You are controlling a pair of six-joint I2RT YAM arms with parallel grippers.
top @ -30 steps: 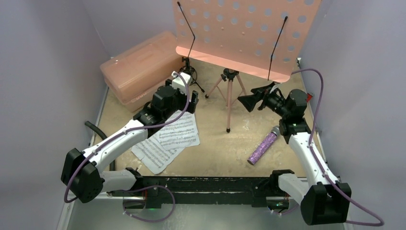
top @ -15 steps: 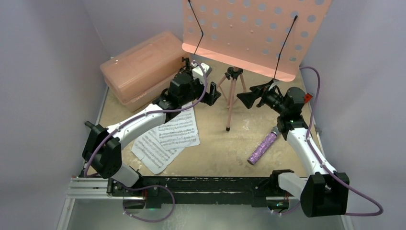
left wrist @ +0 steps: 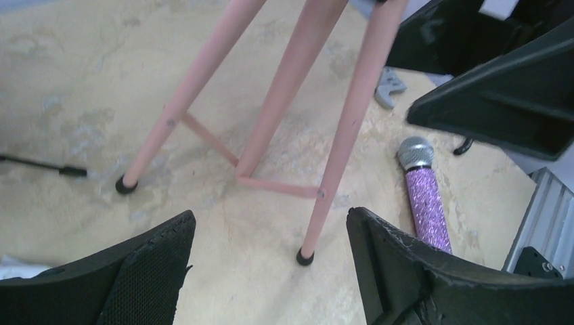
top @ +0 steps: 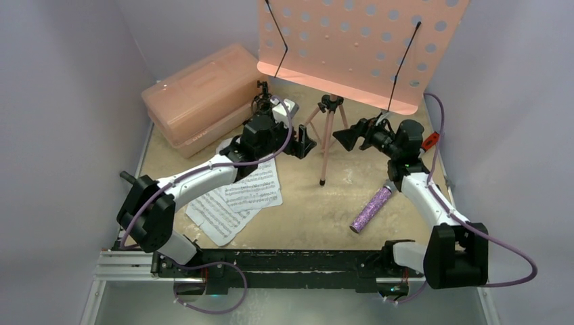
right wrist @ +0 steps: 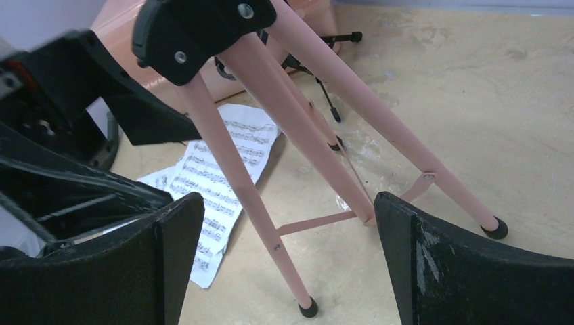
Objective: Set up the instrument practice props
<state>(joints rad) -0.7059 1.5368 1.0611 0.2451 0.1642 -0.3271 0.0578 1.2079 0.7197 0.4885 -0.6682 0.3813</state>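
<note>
The pink music stand stands upright at the back, its thin tripod legs on the table. My left gripper is open just left of the legs, nothing between its fingers. My right gripper is open just right of them, facing the legs without touching. Two white sheet-music pages lie flat under the left arm. The glittery purple microphone lies on the table at the right front. The small black mini tripod stands behind the left wrist, partly hidden.
A big pink plastic case sits at the back left. A red-handled tool lies behind the right wrist by the right wall. Purple walls close in both sides. Bare table shows between the pages and the microphone.
My left arm has swung right, from over the pages to the stand's legs. The stand has shifted a little to the right. My right gripper has edged left toward the legs.
</note>
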